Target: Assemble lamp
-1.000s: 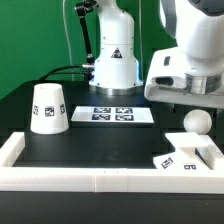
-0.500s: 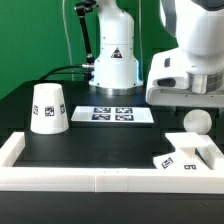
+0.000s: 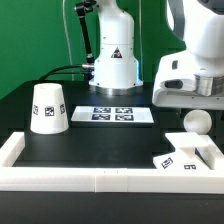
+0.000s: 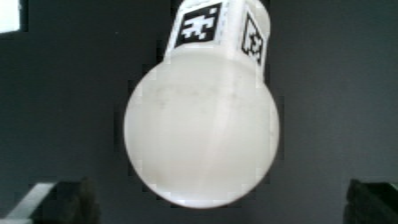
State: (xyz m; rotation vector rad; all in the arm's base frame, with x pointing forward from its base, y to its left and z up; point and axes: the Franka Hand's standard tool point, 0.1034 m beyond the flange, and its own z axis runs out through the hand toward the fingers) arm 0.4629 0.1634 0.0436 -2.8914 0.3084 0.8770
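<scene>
The white ball-shaped bulb (image 3: 196, 122) lies on the black table at the exterior view's right. In the wrist view it (image 4: 205, 125) fills the middle, with its tagged neck pointing away. My gripper (image 3: 195, 103) hangs just above the bulb. It is open and empty (image 4: 214, 205), with a dark fingertip (image 4: 54, 200) on each side of the bulb's round end. The flat square base (image 3: 188, 156) lies tilted against the white wall, in front of the bulb. The cone-shaped shade (image 3: 48, 108) stands at the exterior view's left.
The marker board (image 3: 120, 115) lies flat at the middle back. A white wall (image 3: 100, 178) runs along the table's front and both sides. The arm's white pedestal (image 3: 113, 60) stands behind the marker board, with cables to its left.
My gripper has moved a little to the exterior view's right and slightly down, over the bulb. The lamp parts have not moved.
</scene>
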